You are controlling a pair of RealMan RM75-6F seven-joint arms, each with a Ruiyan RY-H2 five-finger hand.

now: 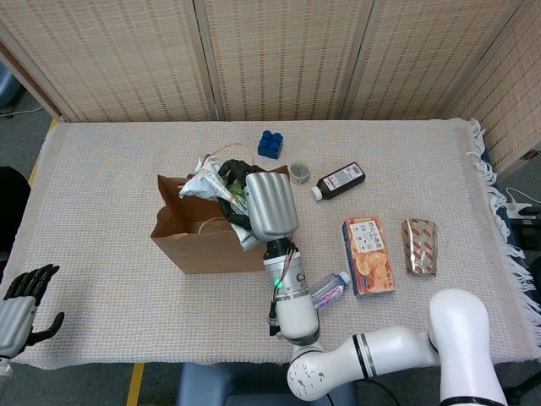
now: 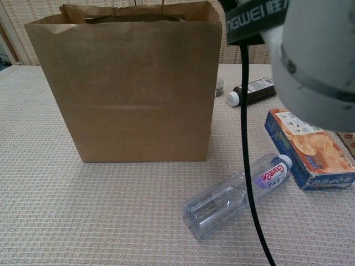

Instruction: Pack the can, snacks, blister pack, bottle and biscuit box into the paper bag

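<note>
- Right now my right hand (image 1: 269, 203) is over the open top of the brown paper bag (image 1: 221, 241), its fingers (image 1: 237, 173) wrapped around the crinkled silver snack packet (image 1: 203, 182), which sits above the bag's rear left part.
- From the chest camera I see only the right arm's grey wrist housing and a black cable hanging just to the right of the bag; the bag (image 2: 127, 83) stands upright on the worktop.
- My left hand (image 1: 21, 306) hangs at the lower left corner of the head view, over the left edge of the cloth-covered worktop (image 1: 101, 169), fingers spread and holding nothing.
- The clear plastic water bottle (image 2: 236, 194) lies on its side in front of the bag's right corner, cap pointing toward the orange biscuit box (image 2: 308, 147), which lies flat just beside it.
- The shiny gold-and-red wrapped packet (image 1: 421, 246) lies to the right of the box, apart from it.
- The dark brown medicine bottle with a white cap (image 1: 339, 181) lies on its side behind the box, near a small round grey-lidded container (image 1: 299, 172).
- A blue toy brick (image 1: 270, 144) sits behind the bag.
- I cannot tell what is inside the bag; my hand covers much of its opening.
</note>
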